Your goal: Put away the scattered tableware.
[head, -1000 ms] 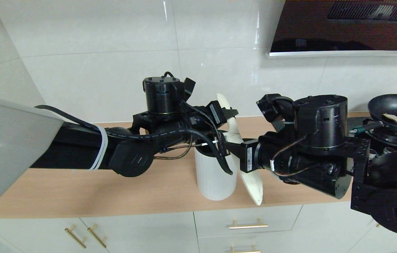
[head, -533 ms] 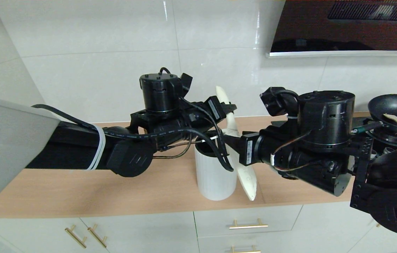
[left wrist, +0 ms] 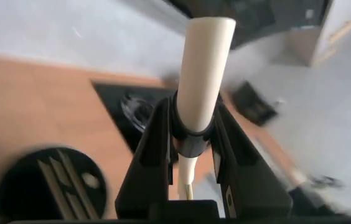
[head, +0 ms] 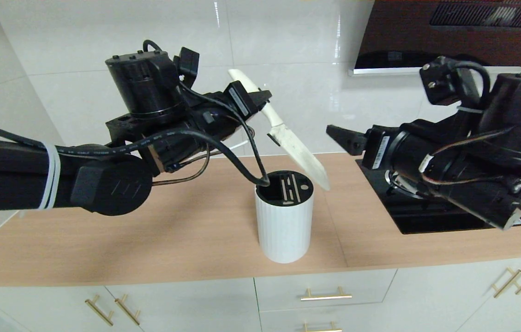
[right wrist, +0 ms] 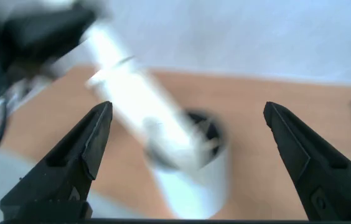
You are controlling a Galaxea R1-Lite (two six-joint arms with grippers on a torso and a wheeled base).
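A cream-white knife (head: 288,138) hangs tilted in the air, its handle clamped in my left gripper (head: 256,101), its blade tip just above and to the right of the holder's top. In the left wrist view the knife handle (left wrist: 203,68) sits between the shut fingers (left wrist: 154,146). The white ribbed knife holder (head: 284,216) stands on the wooden counter (head: 149,240), its black slotted top (left wrist: 51,190) facing up. My right gripper (head: 341,138) is open to the right of the knife, apart from it; its fingers (right wrist: 79,155) spread wide before the blurred knife and holder (right wrist: 188,168).
A black hob (head: 426,216) lies on the counter at the right, under my right arm. A dark range hood (head: 449,41) hangs on the tiled wall above it. Drawers with brass handles (head: 325,295) run below the counter's front edge.
My left gripper has lifted the knife up and to the left, out from beside the holder. My right gripper has let go of the blade and drawn back to the right.
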